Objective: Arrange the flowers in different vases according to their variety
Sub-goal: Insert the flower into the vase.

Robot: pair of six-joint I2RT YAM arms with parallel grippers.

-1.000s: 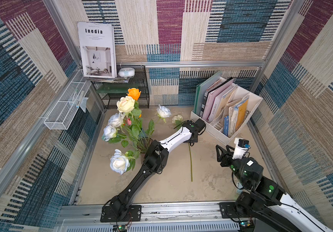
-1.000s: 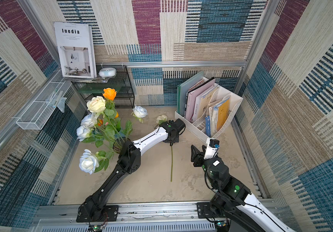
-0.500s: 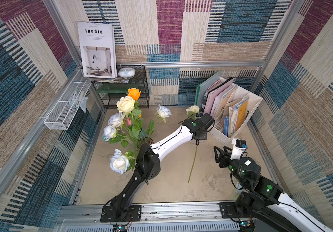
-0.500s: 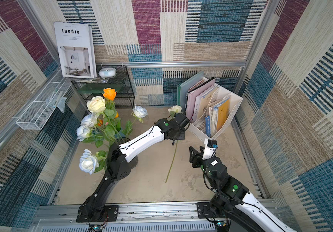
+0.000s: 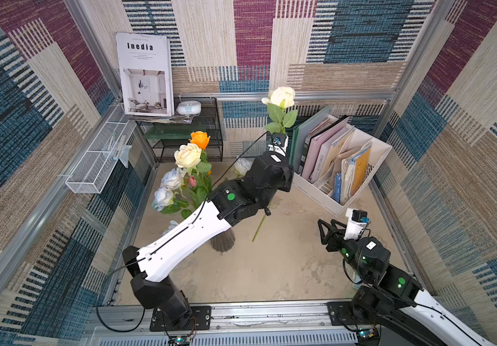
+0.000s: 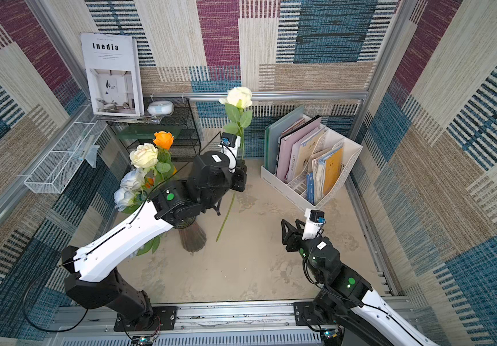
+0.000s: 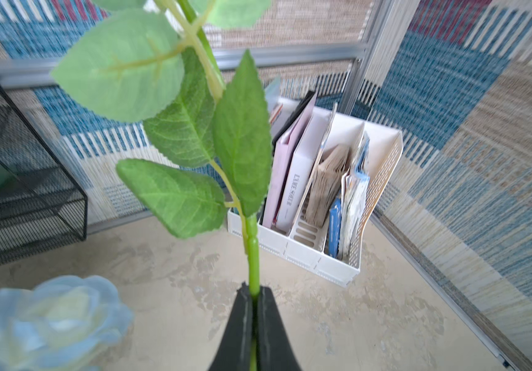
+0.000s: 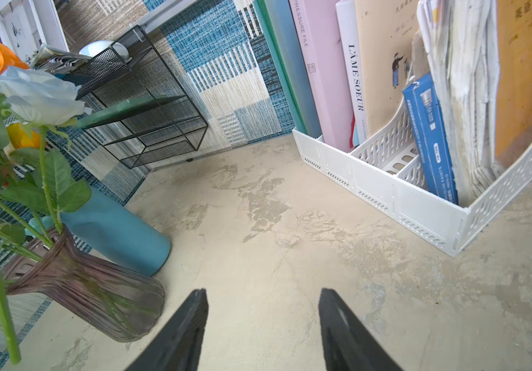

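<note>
My left gripper (image 7: 253, 290) is shut on the green stem of a cream rose (image 5: 281, 96), which stands upright high above the floor. Its stem end (image 5: 257, 229) hangs down beside the ribbed purple vase (image 5: 223, 241). That vase holds several roses, among them an orange one (image 5: 200, 139), a cream one (image 5: 187, 155) and a pale-blue one (image 5: 171, 179). A pink tulip (image 5: 192, 181) shows among the leaves. The blue vase (image 8: 114, 231) stands behind the purple vase (image 8: 81, 289); the arm hides it in both top views. My right gripper (image 8: 263, 295) is open over bare floor at the front right (image 5: 326, 223).
A white file rack (image 5: 358, 191) full of books stands at the back right. At the back left a black mesh shelf (image 5: 181, 134) carries a magazine (image 5: 143, 75). A white wire basket (image 5: 97, 167) hangs on the left wall.
My left arm has raised the cream rose from the floor and stood it upright. The right gripper's fingers have come slightly closer together; that arm has shifted a little.
</note>
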